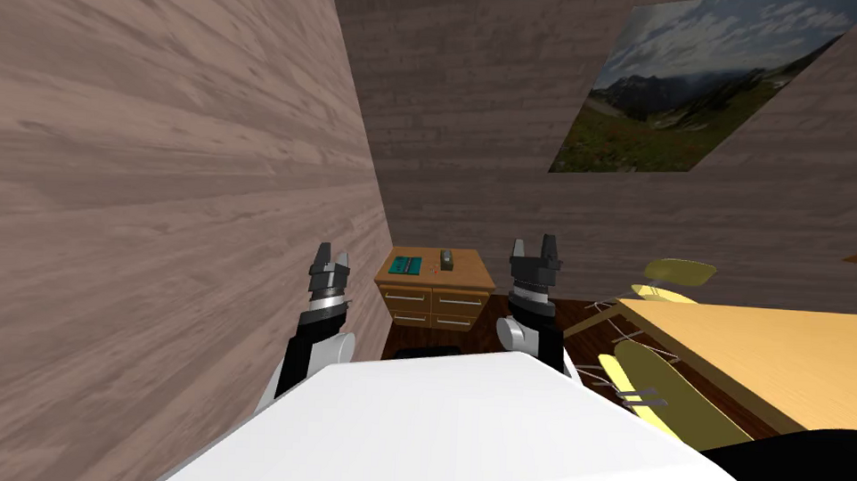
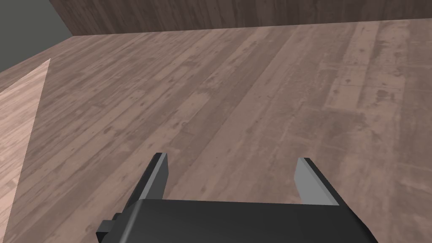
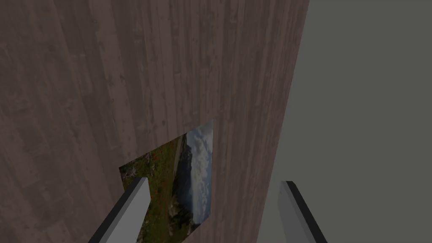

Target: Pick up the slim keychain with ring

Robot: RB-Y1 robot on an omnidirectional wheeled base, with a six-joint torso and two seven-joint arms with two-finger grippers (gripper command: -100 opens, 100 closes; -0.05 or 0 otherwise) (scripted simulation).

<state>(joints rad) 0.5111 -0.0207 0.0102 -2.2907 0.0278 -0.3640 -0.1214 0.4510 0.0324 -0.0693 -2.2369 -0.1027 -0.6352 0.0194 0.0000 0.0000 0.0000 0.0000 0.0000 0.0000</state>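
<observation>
Holding the left gripper [image 1: 332, 258] raised before the chest, close to the planked wall [image 1: 152, 197] on the left, fingers [image 2: 157, 179] spread wide with nothing between them. Holding the right gripper [image 1: 535, 251] at much the same height, fingers [image 3: 134, 204] likewise parted and empty. Carrying both high and clear, probably so as to drive up without knocking anything; no reach begun yet, judging by the gap ahead.

Looking past the grippers to a small wooden chest of drawers [image 1: 434, 298] set in the far corner, well apart from both hands. Placing the slim keychain with ring [image 1: 434, 273] on its top: most likely the tiny reddish speck there, too small to make out any ring. Finding it between a teal book [image 1: 405, 265] on the left and a dark grey block [image 1: 447, 260] just to the right and a little farther; cannot tell whether touching either.

Noting the dark edge of my own base below the chest in view, a light wooden table [image 1: 770, 352] to the right, yellow chairs [image 1: 680, 272] along its near and far sides. Judging the lane between left wall and table narrow but open. Expecting a fiddly pinch: thin, lying flat, neighbours close on both sides, so best taken from above without nudging book or block.
</observation>
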